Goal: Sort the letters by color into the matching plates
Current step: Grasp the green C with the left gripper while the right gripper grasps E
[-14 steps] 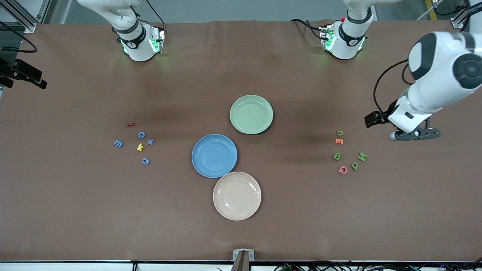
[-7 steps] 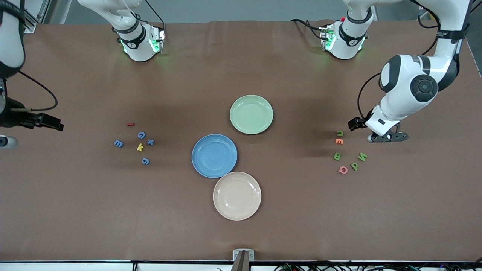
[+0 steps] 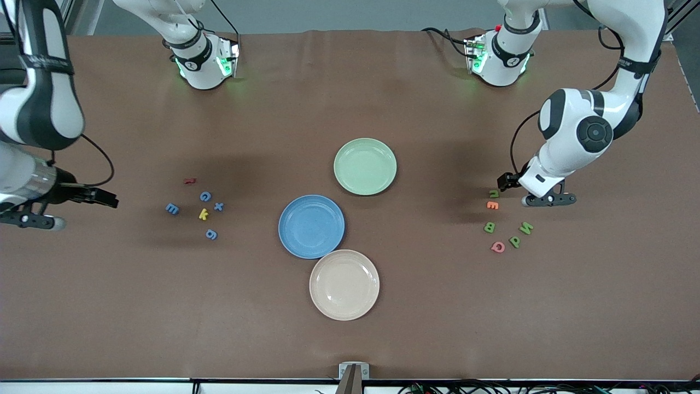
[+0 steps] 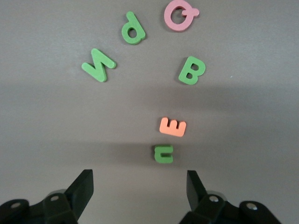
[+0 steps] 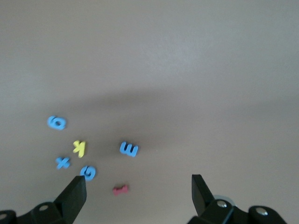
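Front view: brown counter (image 3: 437,306) carries the green plate (image 3: 365,166), blue plate (image 3: 311,226) and a beige plate (image 3: 344,284). Left wrist view: left tool (image 4: 138,186) wide over green letters (image 4: 163,154). Right wrist view: right tool (image 5: 139,191) wide over blue letters (image 5: 129,149).

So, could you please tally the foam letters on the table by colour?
Blue letters: 4
Green letters: 4
Red letter: 1
Yellow letter: 1
Orange letter: 1
Pink letter: 1
Total: 12
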